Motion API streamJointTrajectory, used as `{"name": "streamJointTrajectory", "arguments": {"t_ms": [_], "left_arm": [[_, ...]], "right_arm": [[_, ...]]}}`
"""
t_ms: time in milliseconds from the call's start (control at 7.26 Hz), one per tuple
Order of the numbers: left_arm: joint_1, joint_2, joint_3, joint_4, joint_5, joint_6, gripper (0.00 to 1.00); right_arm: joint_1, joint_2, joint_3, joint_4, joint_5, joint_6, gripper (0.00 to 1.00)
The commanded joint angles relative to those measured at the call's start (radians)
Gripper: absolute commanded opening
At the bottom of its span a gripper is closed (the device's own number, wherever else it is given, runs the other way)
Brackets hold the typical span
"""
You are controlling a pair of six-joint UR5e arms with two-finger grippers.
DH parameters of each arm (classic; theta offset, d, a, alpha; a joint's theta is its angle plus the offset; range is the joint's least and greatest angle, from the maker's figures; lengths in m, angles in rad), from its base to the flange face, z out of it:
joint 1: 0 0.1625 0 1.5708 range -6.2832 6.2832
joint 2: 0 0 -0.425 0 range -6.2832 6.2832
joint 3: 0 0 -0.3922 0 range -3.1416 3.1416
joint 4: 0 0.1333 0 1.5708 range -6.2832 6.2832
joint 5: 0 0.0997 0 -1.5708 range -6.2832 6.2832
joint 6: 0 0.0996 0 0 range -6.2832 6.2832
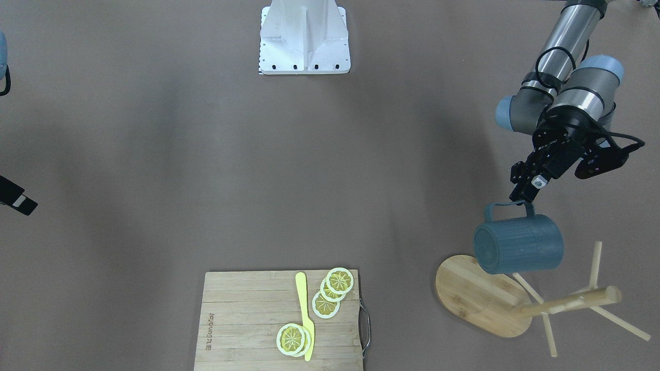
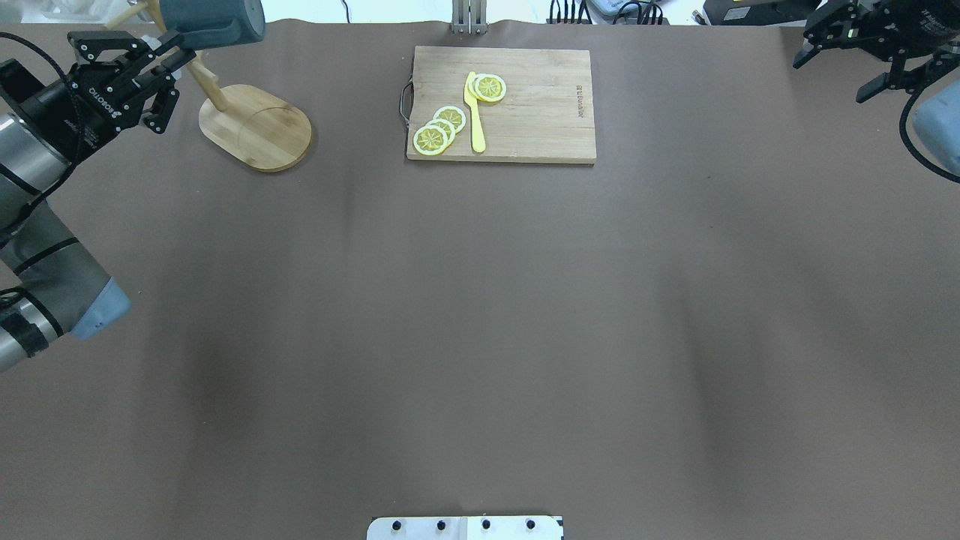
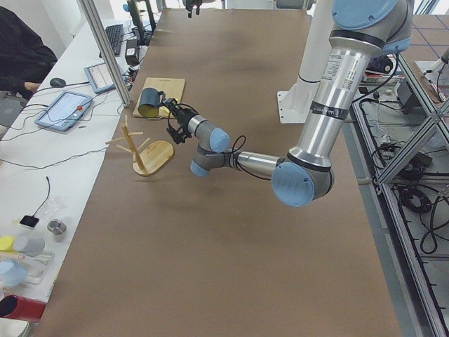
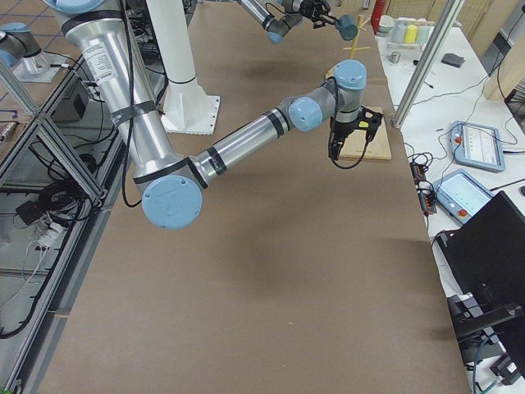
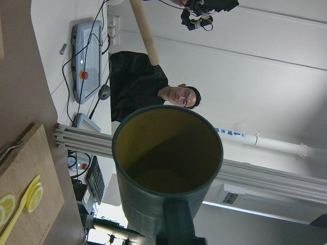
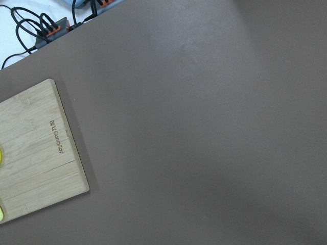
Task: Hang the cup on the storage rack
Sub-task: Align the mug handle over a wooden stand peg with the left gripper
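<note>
The slate-blue ribbed cup (image 1: 518,245) hangs on its side in the air, held by its squarish handle (image 1: 508,206) in my shut left gripper (image 1: 523,198). The left wrist view looks into its yellow interior (image 5: 163,163). The cup is over the near edge of the bamboo storage rack's oval base (image 1: 477,296), beside the central post (image 1: 567,304) and its thin pegs (image 1: 595,265). No peg passes through the handle. In the overhead view the cup (image 2: 214,22) is at the far left, above the rack base (image 2: 255,127). My right gripper (image 2: 832,71) is open and empty at the far right.
A rectangular wooden cutting board (image 2: 540,112) with lemon slices (image 2: 439,127) and a yellow knife (image 2: 475,112) lies at the table's far middle. A person (image 5: 153,87) sits beyond the table end. The robot's white base (image 1: 304,38) is at the near edge.
</note>
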Motion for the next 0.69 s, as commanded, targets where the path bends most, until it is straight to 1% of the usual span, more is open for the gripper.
{"name": "streamJointTrajectory", "arguments": {"t_ms": [0,138,276,551], "left_arm": [[0.001,-0.016,0.029,0.001,0.022,-0.005,0.00],[0.001,-0.087,0.078,0.003,0.020,-0.006,0.00],[0.006,-0.117,0.085,0.010,0.020,-0.005,0.00],[0.007,-0.137,0.101,0.018,0.020,-0.002,0.00]], "right_arm": [[0.000,-0.005,0.006,-0.002,0.001,0.000,1.00],[-0.002,-0.006,0.006,0.000,0.000,0.002,1.00],[-0.002,-0.006,0.006,0.000,0.000,0.002,1.00],[-0.002,-0.005,0.005,-0.002,0.001,0.000,1.00]]}}
